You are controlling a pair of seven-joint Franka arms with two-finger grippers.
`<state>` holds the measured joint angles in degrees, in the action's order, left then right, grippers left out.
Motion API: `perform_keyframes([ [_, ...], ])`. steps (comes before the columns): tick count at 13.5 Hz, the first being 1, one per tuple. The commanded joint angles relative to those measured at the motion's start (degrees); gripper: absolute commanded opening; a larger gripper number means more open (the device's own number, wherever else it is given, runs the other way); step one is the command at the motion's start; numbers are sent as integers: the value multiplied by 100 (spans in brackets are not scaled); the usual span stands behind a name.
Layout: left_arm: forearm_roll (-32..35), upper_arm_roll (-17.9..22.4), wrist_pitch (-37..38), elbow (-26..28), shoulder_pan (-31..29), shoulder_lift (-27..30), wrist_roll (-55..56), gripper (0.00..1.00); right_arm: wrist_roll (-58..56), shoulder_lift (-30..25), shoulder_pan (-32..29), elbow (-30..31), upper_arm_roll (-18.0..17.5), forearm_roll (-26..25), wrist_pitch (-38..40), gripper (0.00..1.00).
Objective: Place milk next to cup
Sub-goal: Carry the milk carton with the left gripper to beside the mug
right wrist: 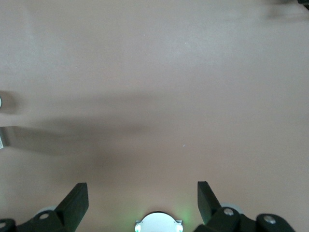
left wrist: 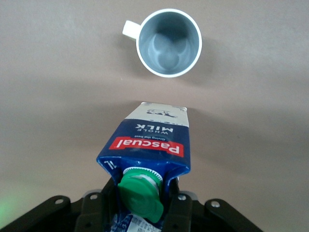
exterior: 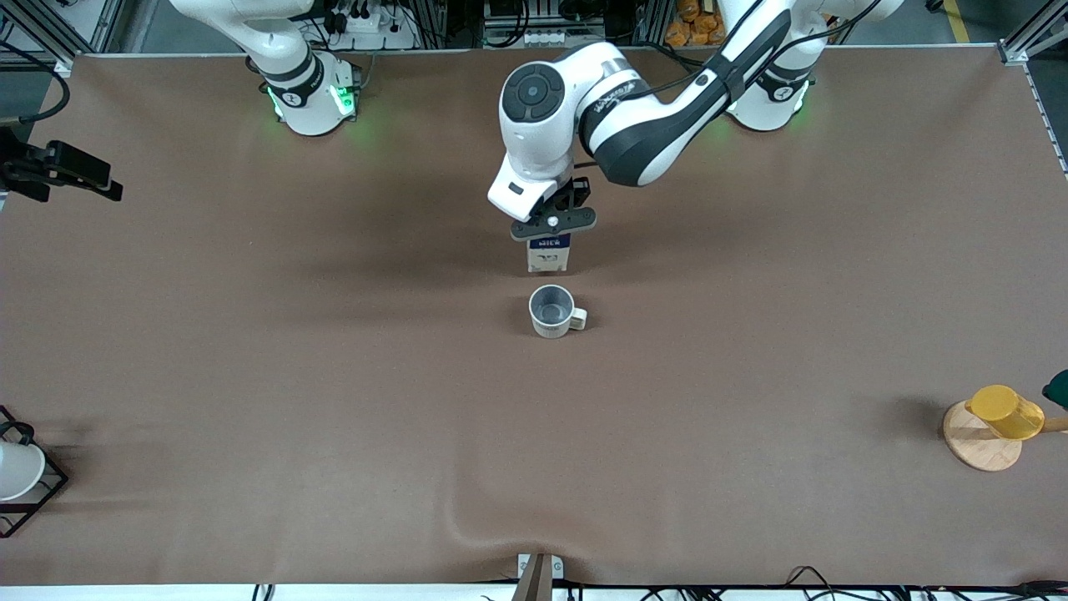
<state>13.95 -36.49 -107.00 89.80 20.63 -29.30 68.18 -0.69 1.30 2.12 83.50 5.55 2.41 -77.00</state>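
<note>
Brown table (exterior: 250,376), left gripper (exterior: 553,222) hiding milk (exterior: 549,255) top

Wide brown table (exterior: 250,376), metal framing

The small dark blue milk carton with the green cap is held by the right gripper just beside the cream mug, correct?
Not quite: the left gripper holds the dark blue milk carton, as the left wrist view shows. It is beside the cream mug.

The blue milk (exterior: 550,253) carton stood upright, green cap up, near the cream cup (exterior: 552,311), which sat upright, nearer the front camera.
</note>
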Motion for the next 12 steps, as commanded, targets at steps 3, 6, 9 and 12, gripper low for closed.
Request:
perform_keyframes([
  [3, 547, 37, 39, -296, 29, -382, 28, 24, 78, -139, -70, 158, -246, 58, -131, 100],
  [6, 574, 37, 39, -428, 64, -541, 55, 28, -202, -122, -71, 140, -343, -64, -236, 100],
  [9, 574, 37, 39, -437, 72, -611, 72, 36, -371, -139, -88, 149, -309, -100, -246, 100],
  [12, 741, 72, 22, -446, 133, -682, 99, 86, -379, -139, -97, 149, -291, -100, -202, 100],
])
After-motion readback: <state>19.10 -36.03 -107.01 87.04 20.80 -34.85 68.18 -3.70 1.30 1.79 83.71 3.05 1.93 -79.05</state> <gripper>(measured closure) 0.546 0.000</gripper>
